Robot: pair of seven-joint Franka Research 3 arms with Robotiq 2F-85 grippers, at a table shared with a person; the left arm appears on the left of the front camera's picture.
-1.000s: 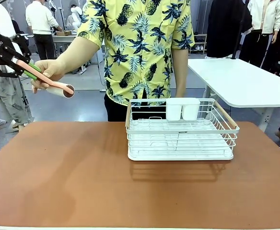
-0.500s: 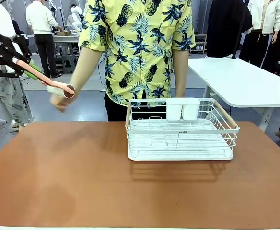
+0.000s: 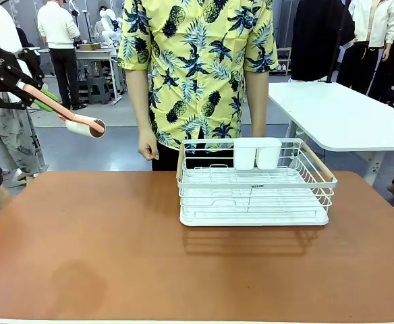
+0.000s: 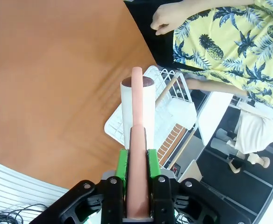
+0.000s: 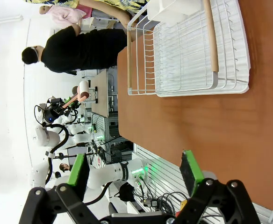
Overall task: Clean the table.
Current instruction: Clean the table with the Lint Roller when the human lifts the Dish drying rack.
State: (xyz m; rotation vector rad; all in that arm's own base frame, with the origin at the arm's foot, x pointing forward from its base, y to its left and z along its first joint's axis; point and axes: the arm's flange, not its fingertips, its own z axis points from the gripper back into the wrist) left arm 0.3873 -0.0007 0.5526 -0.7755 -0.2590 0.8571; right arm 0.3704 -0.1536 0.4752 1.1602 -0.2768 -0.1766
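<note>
Up in the upper left of the frame, the left claw [image 3: 44, 99] clamps a lint roller [image 3: 86, 126] by its pink handle, roll angled down, probably readied to sweep the reddish-brown worktop [image 3: 116, 256] filling the lower frame, while the right claw [image 5: 134, 175] gapes empty.

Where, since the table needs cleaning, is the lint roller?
Front view, upper left: the left gripper holds the lint roller aloft, left of the person's hand.
</note>
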